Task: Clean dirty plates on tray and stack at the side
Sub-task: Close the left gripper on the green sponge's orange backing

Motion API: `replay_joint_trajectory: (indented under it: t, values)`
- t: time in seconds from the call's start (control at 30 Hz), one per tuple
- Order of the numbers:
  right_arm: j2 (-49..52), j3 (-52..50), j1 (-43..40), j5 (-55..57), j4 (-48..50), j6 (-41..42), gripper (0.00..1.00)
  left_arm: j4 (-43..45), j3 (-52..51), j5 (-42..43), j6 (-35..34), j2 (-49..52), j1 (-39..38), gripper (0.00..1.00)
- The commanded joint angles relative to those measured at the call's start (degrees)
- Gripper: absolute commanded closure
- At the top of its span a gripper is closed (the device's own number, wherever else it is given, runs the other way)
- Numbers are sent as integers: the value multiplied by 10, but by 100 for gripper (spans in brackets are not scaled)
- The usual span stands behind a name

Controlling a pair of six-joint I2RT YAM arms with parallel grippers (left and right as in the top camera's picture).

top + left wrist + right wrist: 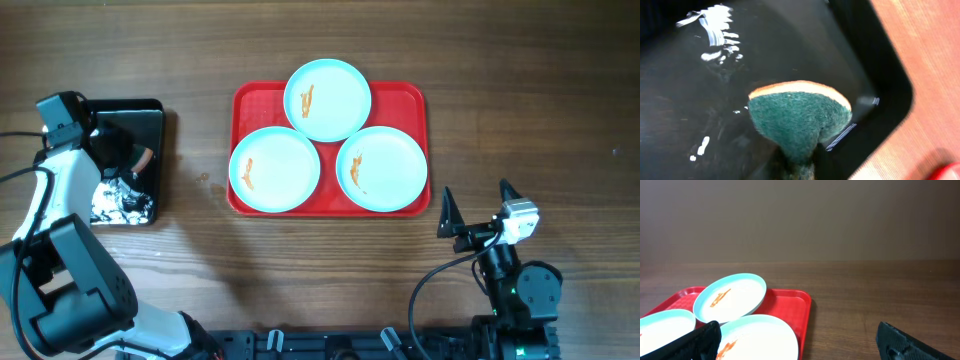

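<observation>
Overhead view: a wooden table [520, 90] holds a red tray [415, 100] at its centre. Three pale blue plates [327, 98] lie on the tray in a triangle, one at the far edge and two side by side at the near edge, all touching or nearly touching, none stacked. Each plate has a small orange smear. Well to the left sits a black tray [150, 115] with white shiny patches at its near end. The left gripper [128, 160] reaches down over the black tray; from this view its jaws are too small and dark to read. The right gripper [478, 203] rests near the table's front right, close to the red tray's near right corner and touching nothing, its two pointed fingers spread wide and empty. Left wrist view: a sponge [797, 117] with a green scrubbing face and a thin orange top fills the middle, squeezed narrow at its lower end where the left gripper clamps it, and fanning out above. It hangs over the black tray's glossy floor, near a rounded corner, with table beyond. Right wrist view: the two black fingers [700, 340] stand far apart at the lower corners with nothing between them. Ahead and to the left are the tray and the three smeared plates.
</observation>
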Motion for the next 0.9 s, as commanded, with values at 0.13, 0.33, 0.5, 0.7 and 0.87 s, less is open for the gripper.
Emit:
replay_joint_trajectory:
  t: [0.13, 0.33, 0.5, 0.7, 0.87]
  values:
    - [-8, -9, -3, 10, 3, -8, 0, -13, 7, -48, 1, 3, 2, 0]
    - [-8, -9, -3, 10, 3, -8, 0, -45, 7, -44, 1, 3, 2, 7]
    - [-8, -9, -3, 10, 3, -9, 0, -70, 7, -44, 1, 6, 2, 15]
    - [-8, -9, -3, 10, 3, -8, 0, -83, 7, -45, 1, 31, 2, 18]
    - [-8, -9, -3, 10, 3, -8, 0, -81, 7, -44, 1, 59, 2, 17]
